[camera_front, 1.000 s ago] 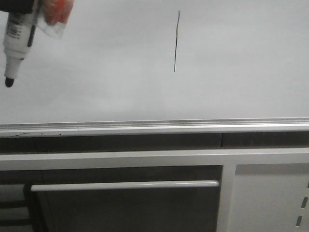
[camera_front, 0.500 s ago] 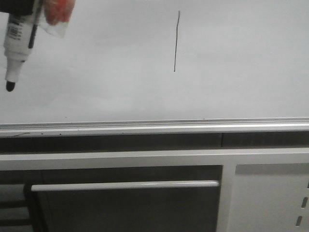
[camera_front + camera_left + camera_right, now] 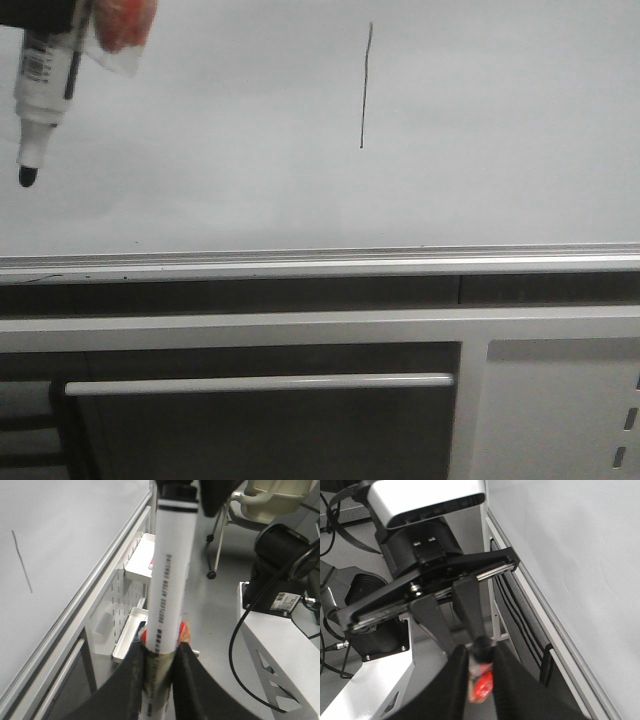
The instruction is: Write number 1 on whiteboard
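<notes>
Front view first: the whiteboard [image 3: 480,130] fills the upper half, smooth, pale grey-white and faintly glossy, with a silver aluminium rail [image 3: 320,262] running along its bottom edge. The number 1 [image 3: 366,86] sits upper centre on the board, a thin dark near-vertical stroke with a slight waver at the top. Far off at the top left corner hangs the marker pen [image 3: 40,95], white barrel, black nib pointing down, its tip well apart from the stroke; whether the nib touches the board cannot be told. A scrap of clear plastic with an orange-red patch [image 3: 118,30] clings beside it. Below the board, a white metal frame with a round horizontal bar [image 3: 260,383].

The left wrist view gives what the front view hides: the left claw [image 3: 159,655], two black fingers pinched narrow around the pen's white barrel. A line of small print runs along that barrel, too blurred to read. The stroke shows here too, slanting on the board.

The right wrist view shows the right claw [image 3: 481,667], black fingers closed tight on a small orange-red object [image 3: 480,685], with the other arm's black gripper mount just beyond
</notes>
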Robot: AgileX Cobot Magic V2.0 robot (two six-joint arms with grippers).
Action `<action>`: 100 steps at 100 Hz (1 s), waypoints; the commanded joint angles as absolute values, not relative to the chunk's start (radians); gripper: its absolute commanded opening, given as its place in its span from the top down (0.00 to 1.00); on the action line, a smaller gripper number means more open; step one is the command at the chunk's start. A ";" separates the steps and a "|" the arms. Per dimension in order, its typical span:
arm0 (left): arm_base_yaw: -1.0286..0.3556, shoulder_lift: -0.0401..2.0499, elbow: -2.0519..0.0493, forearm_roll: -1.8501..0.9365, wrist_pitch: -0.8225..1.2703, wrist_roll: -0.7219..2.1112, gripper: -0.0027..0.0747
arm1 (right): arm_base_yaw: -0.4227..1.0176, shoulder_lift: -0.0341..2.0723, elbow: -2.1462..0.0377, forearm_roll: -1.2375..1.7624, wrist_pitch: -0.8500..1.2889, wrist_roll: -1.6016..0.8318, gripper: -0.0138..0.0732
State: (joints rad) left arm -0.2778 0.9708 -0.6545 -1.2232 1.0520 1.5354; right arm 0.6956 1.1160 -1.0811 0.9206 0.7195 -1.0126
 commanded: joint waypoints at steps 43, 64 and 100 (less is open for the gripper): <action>-0.283 0.886 -0.643 -1.386 0.712 1.499 0.99 | 0.542 1.017 -1.109 0.971 0.618 -0.928 0.46; -0.283 0.855 -0.575 -1.524 0.558 1.555 0.99 | 0.496 0.945 -1.103 0.969 0.618 -0.928 0.46; -0.314 0.868 -0.551 -1.778 0.437 1.765 0.99 | 0.496 0.934 -1.103 0.969 0.622 -0.928 0.46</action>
State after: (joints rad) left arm -0.2982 0.8726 -0.5245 -1.6978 0.4498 1.7258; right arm 0.4986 0.9458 -1.0774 0.9311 0.6579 -0.9290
